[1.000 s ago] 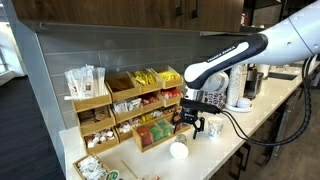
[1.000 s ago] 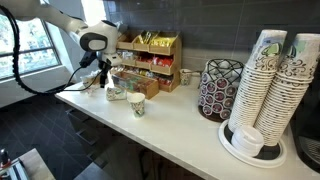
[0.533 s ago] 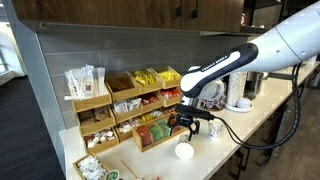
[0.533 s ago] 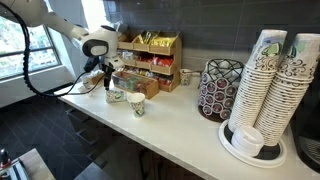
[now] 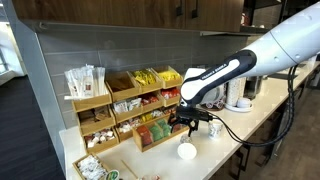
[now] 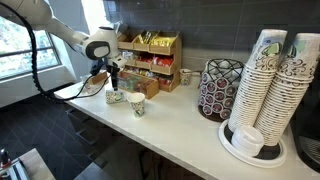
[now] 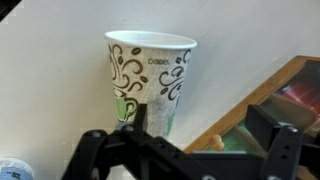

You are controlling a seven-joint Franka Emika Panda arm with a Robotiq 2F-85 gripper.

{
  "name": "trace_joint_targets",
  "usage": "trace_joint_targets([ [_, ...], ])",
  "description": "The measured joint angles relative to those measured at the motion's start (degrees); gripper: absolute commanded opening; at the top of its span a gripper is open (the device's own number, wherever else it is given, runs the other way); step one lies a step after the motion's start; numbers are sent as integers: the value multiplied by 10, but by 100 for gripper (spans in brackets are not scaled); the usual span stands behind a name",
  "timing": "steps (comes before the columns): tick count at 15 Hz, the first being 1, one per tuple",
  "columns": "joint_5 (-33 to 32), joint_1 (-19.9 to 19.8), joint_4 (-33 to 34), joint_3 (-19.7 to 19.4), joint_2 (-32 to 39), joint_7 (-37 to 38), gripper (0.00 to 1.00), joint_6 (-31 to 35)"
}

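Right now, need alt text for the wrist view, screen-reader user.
A white paper cup with brown swirls and a green patch lies on its side on a white counter, centred ahead of the open black claw, whose fingers frame the bottom edge. A wooden rack shows its corner at right.

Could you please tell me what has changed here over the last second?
The claw has come down toward the counter, closer to the paper cup. It is open and holds nothing. The paper cup has rolled a little, and the snack shelves look unmoved.
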Motion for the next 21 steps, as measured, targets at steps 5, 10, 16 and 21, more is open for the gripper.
trace_joint_targets([
  [5,0,1,0,0,2,0,100,4],
  [10,0,1,0,0,2,0,100,4],
  [16,-15,1,1,-8,2,16,100,4],
  [21,-47,1,1,-17,14,18,100,4],
])
